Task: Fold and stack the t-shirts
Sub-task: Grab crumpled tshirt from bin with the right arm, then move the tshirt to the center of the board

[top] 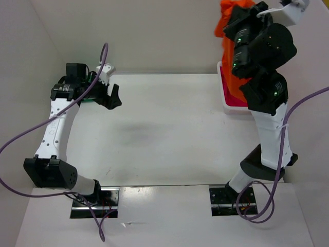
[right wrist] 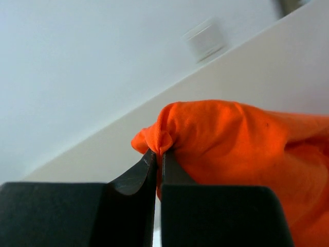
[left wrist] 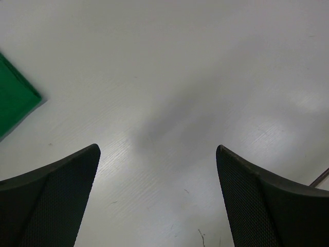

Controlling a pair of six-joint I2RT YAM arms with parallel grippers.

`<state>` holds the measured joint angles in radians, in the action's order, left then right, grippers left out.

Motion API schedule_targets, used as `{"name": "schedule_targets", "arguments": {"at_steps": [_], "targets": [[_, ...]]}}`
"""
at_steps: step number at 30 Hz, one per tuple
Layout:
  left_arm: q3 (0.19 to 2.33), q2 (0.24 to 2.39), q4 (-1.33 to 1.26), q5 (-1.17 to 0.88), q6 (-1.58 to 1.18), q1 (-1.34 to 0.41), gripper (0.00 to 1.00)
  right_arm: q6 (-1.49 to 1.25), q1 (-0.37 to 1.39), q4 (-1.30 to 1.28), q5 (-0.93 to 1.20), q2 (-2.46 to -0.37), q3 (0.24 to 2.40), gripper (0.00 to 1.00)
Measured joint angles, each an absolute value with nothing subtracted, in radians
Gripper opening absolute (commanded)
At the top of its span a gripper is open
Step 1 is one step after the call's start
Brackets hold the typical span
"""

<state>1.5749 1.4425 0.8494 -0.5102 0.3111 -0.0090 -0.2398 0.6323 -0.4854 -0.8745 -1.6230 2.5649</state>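
Found a white table closed in by plain white walls on the left and far sides. Located the right gripper raised high at the far right, jaws pressed together on a bunched edge of the orange t-shirt, with the rest of the cloth hanging down towards the white basket at the far right of the table. Noted the magenta-red t-shirt lying inside that basket, below the orange one. Located the left gripper at the far left, well above bare tabletop, fingers spread wide and holding nothing. Observed a flat, straight-edged corner of the green t-shirt on the table just beside that gripper; cannot tell from so small a part whether folded. Judged the task early to middling: at most the green one dealt with, orange only lifted out and neither spread nor folded, magenta-red not taken up, no stack visible. Expected next: lay the orange cloth flat mid-table, with risk of bunching on release.
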Motion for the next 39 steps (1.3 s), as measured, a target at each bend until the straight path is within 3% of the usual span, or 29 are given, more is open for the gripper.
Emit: {"name": "schedule_targets", "arguments": {"at_steps": [5, 6, 7, 8, 9, 12, 19, 28, 32, 39], "targets": [[1.559, 1.404, 0.835, -0.501, 0.308, 0.044, 1.0, -0.261, 0.733, -0.643, -0.701, -1.705, 2.633, 0.01], [1.557, 1.397, 0.833, -0.497, 0.307, 0.051, 1.0, -0.269, 0.736, -0.677, -0.673, -1.732, 2.64, 0.07], [1.555, 1.391, 0.829, -0.495, 0.307, 0.058, 1.0, -0.281, 0.736, -0.72, -0.645, -1.761, 2.632, 0.17], [1.551, 1.384, 0.823, -0.493, 0.306, 0.062, 1.0, -0.294, 0.736, -0.757, -0.629, -1.785, 2.613, 0.37], [1.548, 1.38, 0.822, -0.49, 0.306, 0.064, 1.0, -0.31, 0.736, -0.791, -0.622, -1.808, 2.588, 0.66], [1.548, 1.374, 0.817, -0.485, 0.305, 0.067, 1.0, -0.359, 0.72, -0.92, -0.624, -1.898, 2.547, 0.99], [1.537, 1.369, 0.807, -0.473, 0.303, 0.068, 1.0, -0.353, 0.657, -1.041, -0.58, -1.933, 2.432, 0.99], [1.426, 1.356, 0.802, -0.478, 0.34, 0.06, 1.0, -0.411, 0.749, -0.744, -0.326, -1.697, 1.615, 0.92], [1.245, 1.368, 0.8, -0.414, 0.413, -0.128, 1.0, -0.49, 0.692, -0.679, -0.269, -1.679, 1.391, 0.92], [0.896, 1.377, 0.754, -0.18, 0.514, -0.59, 1.0, -0.562, 0.537, -0.624, -0.268, -1.52, 1.295, 0.92]]}}
